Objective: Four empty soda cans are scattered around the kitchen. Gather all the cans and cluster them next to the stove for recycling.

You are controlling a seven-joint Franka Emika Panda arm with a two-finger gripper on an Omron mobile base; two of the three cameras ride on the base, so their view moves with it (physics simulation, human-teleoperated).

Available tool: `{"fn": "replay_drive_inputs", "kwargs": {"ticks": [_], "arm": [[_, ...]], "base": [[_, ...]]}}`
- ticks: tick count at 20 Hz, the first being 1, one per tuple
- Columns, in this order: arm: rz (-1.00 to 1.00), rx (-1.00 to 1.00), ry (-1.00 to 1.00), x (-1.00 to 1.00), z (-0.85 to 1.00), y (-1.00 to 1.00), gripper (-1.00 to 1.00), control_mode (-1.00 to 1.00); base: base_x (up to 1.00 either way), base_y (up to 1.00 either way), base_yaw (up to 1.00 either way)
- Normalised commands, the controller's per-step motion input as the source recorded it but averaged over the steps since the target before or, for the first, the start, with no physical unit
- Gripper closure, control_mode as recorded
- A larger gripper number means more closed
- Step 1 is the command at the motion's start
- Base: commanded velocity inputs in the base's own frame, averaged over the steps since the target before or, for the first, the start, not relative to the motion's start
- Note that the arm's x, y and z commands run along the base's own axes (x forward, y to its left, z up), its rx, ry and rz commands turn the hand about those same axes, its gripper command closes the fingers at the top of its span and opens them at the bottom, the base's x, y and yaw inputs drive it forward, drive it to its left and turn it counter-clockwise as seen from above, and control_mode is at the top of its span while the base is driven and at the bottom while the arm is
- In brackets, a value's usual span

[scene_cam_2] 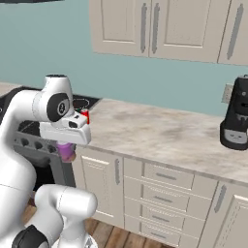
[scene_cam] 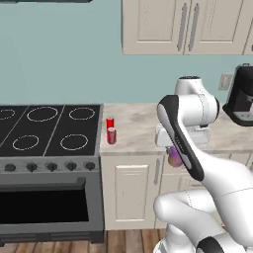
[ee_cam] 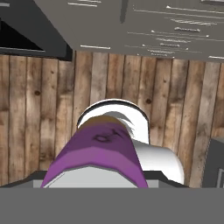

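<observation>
A purple soda can [scene_cam: 173,160] hangs in front of the cabinet doors, with my gripper [scene_cam: 174,154] shut on it. The same can shows under the white hand [scene_cam_2: 66,151] and, close up, as a purple body over the floor [ee_cam: 98,151]. Two red soda cans [scene_cam: 110,122] [scene_cam: 112,135] stand upright on the beige counter, right beside the stove [scene_cam: 49,131]. One red can [scene_cam_2: 85,116] peeks out behind the hand. My gripper is to the right of those cans and higher than the countertop.
A black coffee machine [scene_cam: 241,96] [scene_cam_2: 235,121] stands at the counter's right end. Cream cabinet doors and drawers [scene_cam_2: 160,193] run below the counter, and upper cabinets [scene_cam: 188,24] hang above. Wood plank floor [ee_cam: 39,113] lies beneath the hand. The oven door [scene_cam: 44,205] is dark.
</observation>
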Motion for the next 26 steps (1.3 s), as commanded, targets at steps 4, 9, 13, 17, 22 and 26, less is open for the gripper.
{"fn": "replay_drive_inputs", "kwargs": {"ticks": [4,9,13,17,22,26], "arm": [[0.00,0.00,0.00,0.00,0.00,0.00,1.00,1.00],[0.00,0.00,0.00,0.00,0.00,0.00,1.00,1.00],[0.00,0.00,0.00,0.00,0.00,0.00,1.00,1.00],[0.00,0.00,0.00,0.00,0.00,0.00,1.00,1.00],[0.00,0.00,0.00,0.00,0.00,0.00,1.00,1.00],[0.00,0.00,0.00,0.00,0.00,0.00,1.00,1.00]], "base": [[0.47,0.24,-0.12],[0.41,0.32,-0.11],[0.45,0.33,-0.11],[0.52,0.26,-0.11],[0.50,0.14,-0.11],[0.42,0.21,-0.10]]}}
